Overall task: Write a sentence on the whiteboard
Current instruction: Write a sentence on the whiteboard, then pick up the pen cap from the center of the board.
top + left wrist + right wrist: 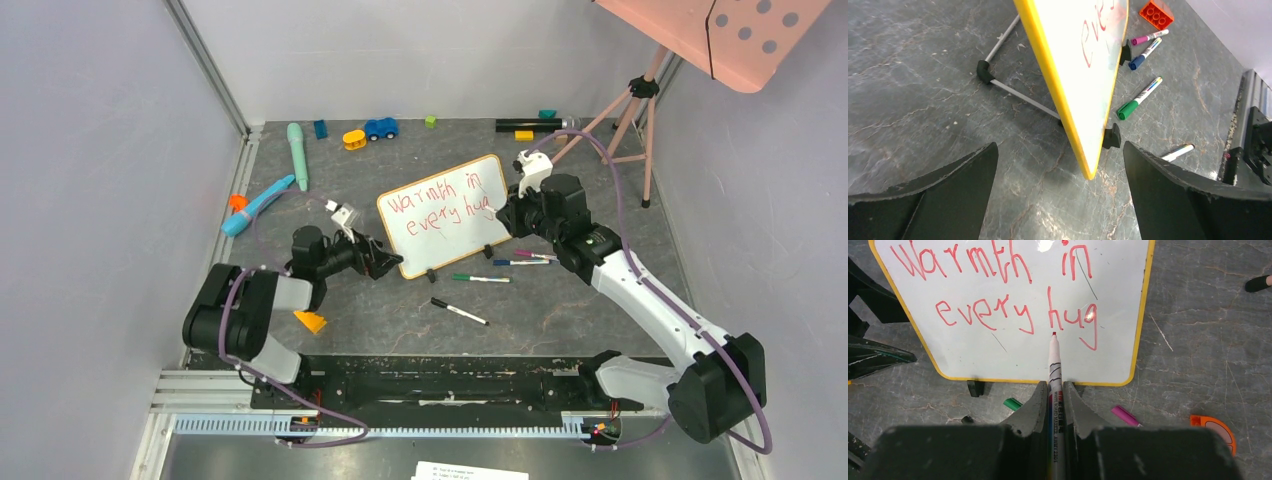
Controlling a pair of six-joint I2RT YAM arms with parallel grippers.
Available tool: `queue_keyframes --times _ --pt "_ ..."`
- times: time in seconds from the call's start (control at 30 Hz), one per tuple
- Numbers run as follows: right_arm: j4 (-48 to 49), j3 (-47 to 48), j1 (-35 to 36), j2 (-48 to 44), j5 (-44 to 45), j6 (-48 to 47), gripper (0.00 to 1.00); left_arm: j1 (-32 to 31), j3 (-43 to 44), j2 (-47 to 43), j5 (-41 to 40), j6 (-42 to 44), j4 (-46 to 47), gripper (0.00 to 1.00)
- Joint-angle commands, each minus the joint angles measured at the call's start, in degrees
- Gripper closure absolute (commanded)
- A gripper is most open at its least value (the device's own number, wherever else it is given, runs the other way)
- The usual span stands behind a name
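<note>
Right wrist view showed the right gripper (pixel 1054 390) clamped on a red marker (pixel 1054 357). The marker's long axis ran straight out from the jaws toward the whiteboard (pixel 973 355), with its tip at the foot of the "h" in "hug". Whether the tip touched the surface could not be told. The sentence (pixel 998 270) looked complete in two lines, so the coming move was probably a straight pull back along that axis. The whiteboard stood propped mid-table between the arms, the right arm at its right edge. The left gripper (pixel 1059 146) was spread wide, straddling the whiteboard's near left corner without touching it, so it braced nothing.
</note>
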Motion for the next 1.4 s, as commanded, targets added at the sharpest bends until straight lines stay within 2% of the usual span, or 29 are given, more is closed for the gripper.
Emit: queue_keyframes --times 0.0,0.1,0.17,0.27,0.4,0.43,0.57,0.63,0.67,0.7,0.77,0.87,1.03,1.2,1.27,1.37 --pt "0.2 2.4 -0.2 -0.6 -1.2 -0.1 1.0 0.3 -6.0 -7.4 -6.7 1.4 8.7 0.0" --pt "-0.6 2.9 -0.2 -1.2 -0.6 -0.1 1.0 0.3 -9.2 -13.5 -10.2 0.3 9.6 0.0" --pt "-0.2 2.6 -0.2 -1.8 -0.7 0.6 1.0 0.3 -10.4 -19.3 -13.1 -1.1 6.3 0.0" --pt "0.2 2.6 -0.2 -2.7 -1.3 1.4 1.0 0.3 -8.7 -29.4 -14.7 -2.5 -5.8 0.0" --pt "0.1 3.4 -0.2 -4.5 0.0 1.7 1.0 0.3 -2.8 -38.3 -19.0 -6.7 -27.0 0.0" --pt "0.0 3.4 -0.1 -4.8 0.3 1.8 1.0 0.3 -2.0 -40.2 -20.3 -8.5 -29.8 0.0" --pt "-0.8 3.9 -0.2 -5.2 0.2 2.2 1.0 0.5 3.1 -47.7 -36.1 -17.9 -48.9 0.0" --pt "-1.0 4.1 -0.2 -5.4 0.1 2.3 1.0 0.6 4.2 -50.4 -44.0 -22.7 -54.6 0.0" --pt "-1.0 4.3 -0.2 -5.5 0.1 2.4 1.0 0.7 4.3 -51.6 -44.2 -22.9 -55.0 0.0" --pt "-1.2 4.4 -0.1 -5.6 0.1 2.4 1.0 0.9 4.3 -51.8 -42.6 -22.0 -54.1 0.0" --pt "-1.3 4.8 -0.1 -5.4 0.2 2.5 1.0 0.8 7.9 -49.2 -42.2 -20.4 -58.7 0.0" --pt "-1.9 5.0 -0.1 -5.5 0.8 2.0 1.0 1.1 17.2 -41.6 -48.4 -16.8 -72.3 0.0" --pt "-3.0 2.8 -0.1 -5.0 5.0 2.3 1.0 1.5 26.5 -33.9 -53.6 -12.4 -81.9 0.0" --pt "-4.3 3.1 -0.6 -2.6 4.8 2.5 1.0 2.7 27.9 -29.3 -52.7 -7.0 -83.9 0.0" --pt "-4.0 3.5 -0.9 -2.4 4.4 2.8 1.0 3.0 28.2 -26.3 -54.7 -5.4 -85.5 0.0" --pt "-4.0 3.9 -1.5 -2.1 4.1 3.0 1.0 4.6 27.7 -21.6 -54.3 -2.2 -83.9 0.0"
